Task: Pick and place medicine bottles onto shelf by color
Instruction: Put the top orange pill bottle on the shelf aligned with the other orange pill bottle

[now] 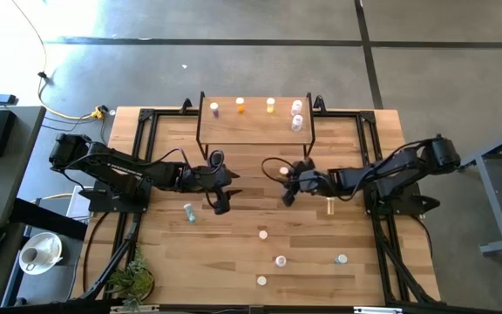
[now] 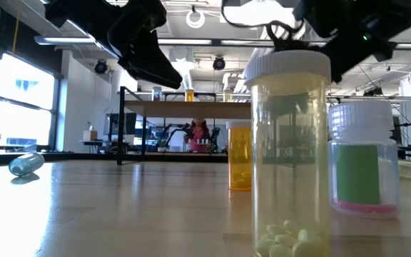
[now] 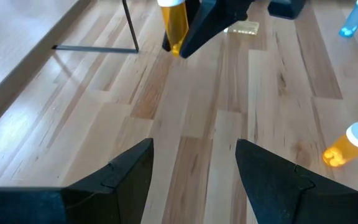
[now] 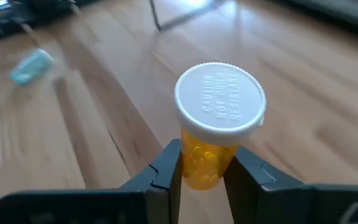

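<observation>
The right gripper (image 4: pixel 202 165) is clamped on an orange bottle (image 4: pixel 213 134) just below its white cap, held clear of the tabletop in front of the shelf (image 1: pixel 255 126). The left gripper (image 3: pixel 194 165) has its fingers apart and holds nothing; it hovers over bare wood near the table's middle, facing the right gripper.

On the shelf top stand five bottles: one pale at the left end, an orange one, a yellow one, and two pale ones together at the right end. A blue bottle (image 1: pixel 189 212) lies on its side on the table near the left gripper. Another bottle (image 1: pixel 329 206) lies just beside the right arm. Four upright bottles stand well apart toward the near edge, leaving open wood between the two grippers.

The low view alone shows a yellow bottle (image 2: pixel 289 153) with pills at its bottom, close to the camera. The left wrist view shows another orange bottle (image 3: pixel 351 144) standing on the table
</observation>
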Controlling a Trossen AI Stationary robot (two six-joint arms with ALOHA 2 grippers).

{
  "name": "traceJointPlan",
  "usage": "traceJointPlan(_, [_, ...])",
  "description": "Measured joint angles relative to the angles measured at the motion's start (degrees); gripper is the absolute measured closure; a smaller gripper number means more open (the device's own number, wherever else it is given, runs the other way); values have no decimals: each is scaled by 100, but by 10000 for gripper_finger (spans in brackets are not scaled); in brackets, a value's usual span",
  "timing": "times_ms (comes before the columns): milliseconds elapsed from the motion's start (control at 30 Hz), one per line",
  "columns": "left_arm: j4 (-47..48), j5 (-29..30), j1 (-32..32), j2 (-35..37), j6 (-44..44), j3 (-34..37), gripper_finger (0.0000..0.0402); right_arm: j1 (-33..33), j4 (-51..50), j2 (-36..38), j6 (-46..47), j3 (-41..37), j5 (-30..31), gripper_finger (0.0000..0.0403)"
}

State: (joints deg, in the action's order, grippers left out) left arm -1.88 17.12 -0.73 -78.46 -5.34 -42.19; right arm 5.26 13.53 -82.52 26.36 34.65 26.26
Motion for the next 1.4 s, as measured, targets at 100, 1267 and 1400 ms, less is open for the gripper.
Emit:
traceJointPlan(100, [-197,-2,2,0,0,0,184,-16,-2,-121,-531,347,-34,327])
traceJointPlan(1267, [-1248,-44,-89,-276,92,7,184,-200,130,-1842,-1995,2031,-1429,327])
traceJointPlan(1400, [-1251,-72,-118,-284,85,0,184,-201,214,-1842,-1993,2031,-1429,327])
